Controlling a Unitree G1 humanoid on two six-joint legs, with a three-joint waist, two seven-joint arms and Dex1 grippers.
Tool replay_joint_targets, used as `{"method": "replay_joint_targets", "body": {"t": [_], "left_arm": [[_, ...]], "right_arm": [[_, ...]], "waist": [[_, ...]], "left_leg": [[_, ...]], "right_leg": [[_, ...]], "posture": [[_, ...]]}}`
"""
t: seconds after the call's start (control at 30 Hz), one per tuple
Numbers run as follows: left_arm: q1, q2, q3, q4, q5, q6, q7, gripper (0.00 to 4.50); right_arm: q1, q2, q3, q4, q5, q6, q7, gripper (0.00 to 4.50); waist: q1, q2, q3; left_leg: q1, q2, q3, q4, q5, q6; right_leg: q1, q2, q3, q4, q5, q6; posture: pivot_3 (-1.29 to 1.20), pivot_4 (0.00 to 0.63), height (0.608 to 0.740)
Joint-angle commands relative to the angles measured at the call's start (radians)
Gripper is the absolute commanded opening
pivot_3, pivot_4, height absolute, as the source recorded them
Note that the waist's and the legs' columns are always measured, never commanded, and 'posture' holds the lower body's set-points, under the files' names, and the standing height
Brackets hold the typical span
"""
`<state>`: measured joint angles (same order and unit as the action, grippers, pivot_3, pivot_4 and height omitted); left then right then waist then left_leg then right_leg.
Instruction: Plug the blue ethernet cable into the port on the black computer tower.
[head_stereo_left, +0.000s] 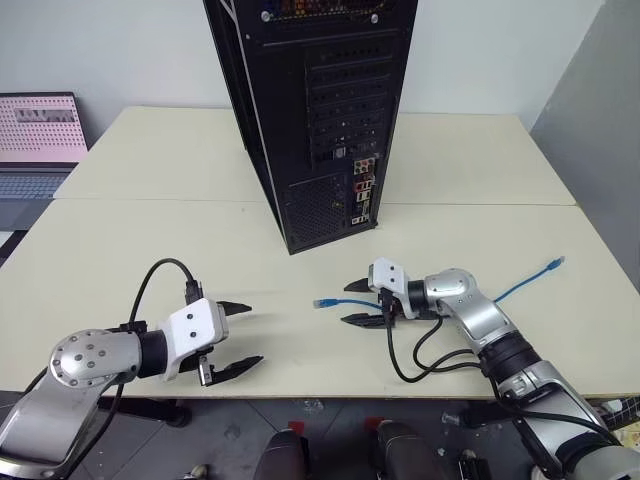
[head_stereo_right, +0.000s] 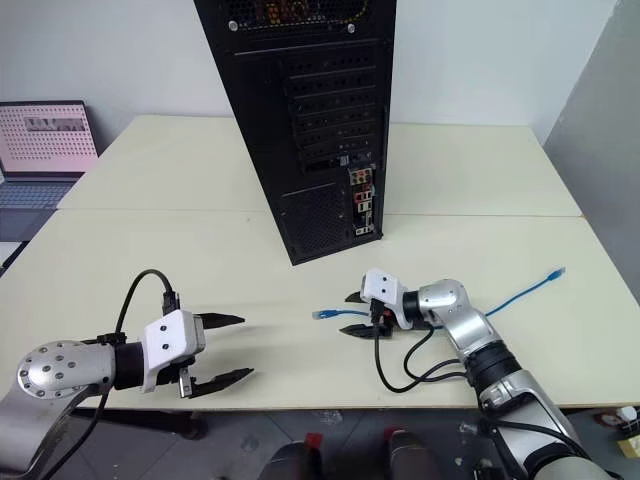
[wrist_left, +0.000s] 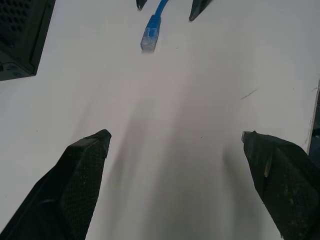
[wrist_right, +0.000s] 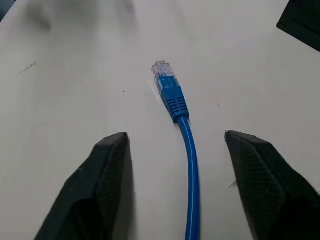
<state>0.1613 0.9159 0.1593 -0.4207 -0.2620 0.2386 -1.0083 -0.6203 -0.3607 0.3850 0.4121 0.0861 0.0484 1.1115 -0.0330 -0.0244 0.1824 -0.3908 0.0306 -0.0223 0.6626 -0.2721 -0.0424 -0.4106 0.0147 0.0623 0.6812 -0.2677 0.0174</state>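
The blue ethernet cable lies flat on the cream table, its near plug pointing left and its other plug far right. My right gripper is open, low over the table, with one finger on each side of the cord just behind the near plug and touching neither side of it. My left gripper is open and empty, front left, a hand's width from that plug. The black computer tower stands upright at the back centre. The port sits in its small connector panel, facing me.
An open laptop sits off the table's back left corner. Black robot cables loop on the table beside my right wrist. A seam crosses the table behind the grippers, and the front edge runs just below both arms.
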Motion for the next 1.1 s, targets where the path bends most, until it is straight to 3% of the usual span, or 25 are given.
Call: {"method": "replay_joint_targets", "body": {"t": [0.03,0.3,0.33,0.63,0.87,1.1], "left_arm": [[-0.032,-0.016,-0.011,0.006,0.000,-0.011,0.015,4.50],[-0.182,-0.073,-0.114,0.081,0.007,0.021,0.029,4.50],[-0.204,-0.086,-0.135,0.096,0.008,0.025,0.026,4.50],[-0.382,-0.169,-0.249,0.236,0.034,-0.007,-0.006,4.50],[-0.424,-0.193,-0.264,0.277,0.002,-0.030,-0.064,4.50],[-0.414,-0.173,-0.260,0.265,-0.010,-0.015,-0.113,3.10]], "right_arm": [[-0.007,-0.002,-0.010,-0.018,-0.028,-0.004,-0.014,2.17],[-0.005,0.001,-0.007,-0.076,-0.044,0.016,-0.015,0.08],[-0.006,0.003,-0.010,-0.099,-0.036,0.033,-0.013,0.01],[-0.002,-0.008,0.015,-0.307,-0.018,0.202,0.017,0.01],[0.006,-0.019,0.033,-0.354,-0.022,0.233,0.014,0.01],[0.004,-0.020,0.035,-0.361,-0.022,0.238,0.015,0.00]], "waist": [[0.000,0.000,0.000],[0.000,0.000,0.000],[0.001,0.000,0.000],[0.001,0.000,0.000],[0.001,0.000,0.000],[0.000,0.000,0.000]], "left_leg": [[0.000,0.000,0.000,0.000,0.000,0.000],[0.000,-0.001,0.000,0.000,0.000,0.000],[0.000,-0.001,0.000,0.000,0.000,0.000],[0.000,-0.001,-0.001,0.001,0.000,0.000],[-0.001,-0.001,-0.001,0.001,0.000,0.000],[-0.001,-0.001,-0.001,0.001,0.000,0.000]], "right_leg": [[0.000,0.000,0.000,0.000,0.000,0.000],[0.001,0.000,-0.001,0.001,0.000,0.000],[0.001,0.000,-0.001,0.000,0.000,0.000],[0.000,0.001,-0.002,0.001,0.000,0.000],[0.000,0.000,-0.002,0.001,0.000,0.000],[0.000,0.001,-0.003,0.001,0.000,0.000]], "posture": [[0.00,0.150,0.740],[0.00,0.150,0.740],[0.00,0.150,0.740],[0.00,0.150,0.740],[0.00,0.150,0.740],[0.00,0.150,0.740]]}}
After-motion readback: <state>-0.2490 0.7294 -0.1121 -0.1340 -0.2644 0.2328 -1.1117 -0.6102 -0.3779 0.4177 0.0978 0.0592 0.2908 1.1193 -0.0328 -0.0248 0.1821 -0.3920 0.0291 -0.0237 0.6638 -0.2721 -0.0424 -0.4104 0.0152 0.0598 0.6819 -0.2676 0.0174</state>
